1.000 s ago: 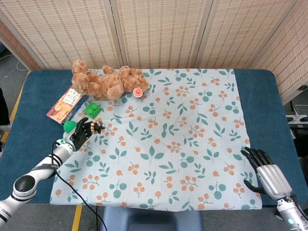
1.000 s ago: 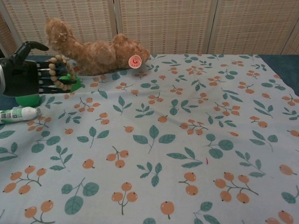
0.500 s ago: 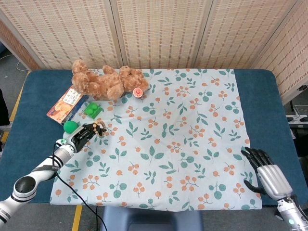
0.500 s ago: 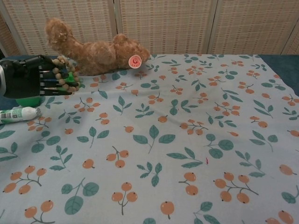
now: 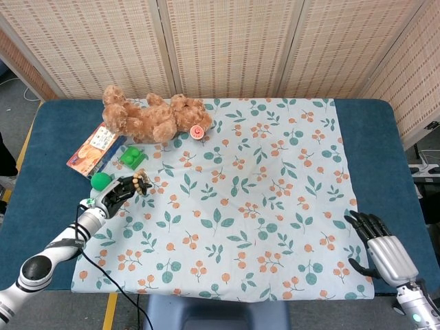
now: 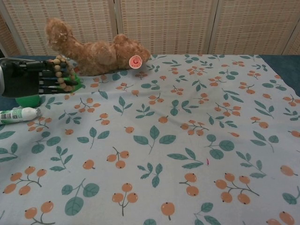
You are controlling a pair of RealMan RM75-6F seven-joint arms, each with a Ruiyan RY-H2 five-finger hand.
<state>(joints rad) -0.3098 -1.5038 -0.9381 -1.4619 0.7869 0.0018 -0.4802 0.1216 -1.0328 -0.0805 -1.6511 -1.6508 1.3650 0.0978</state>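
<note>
— Head view first: where does your left hand (image 5: 115, 194) stand?

— It is in front of the teddy bear (image 5: 152, 118), well above the leaf-print cloth (image 5: 275, 206), its fingers (image 5: 128, 185) curled around the bead bracelet (image 5: 141, 183). A second ago the beads hung from a raised, upright palm; since then you have rolled the hand over at the same height, so the bracelet still hangs well clear of the cloth.

— And the right hand (image 5: 377, 242)?

— Far from the bear, at the cloth's near corner, fingers spread, holding nothing. It has not moved.

— Chest view?

— The left hand (image 6: 29, 77) lies level, in front of the bear's (image 6: 96, 49) raised leg, with the bracelet (image 6: 62, 75) looped over the fingers (image 6: 51, 78). A green ball (image 6: 28, 100) and a white tube (image 6: 19, 114) rest on the surface just below your hand. The right hand does not show here.
</note>
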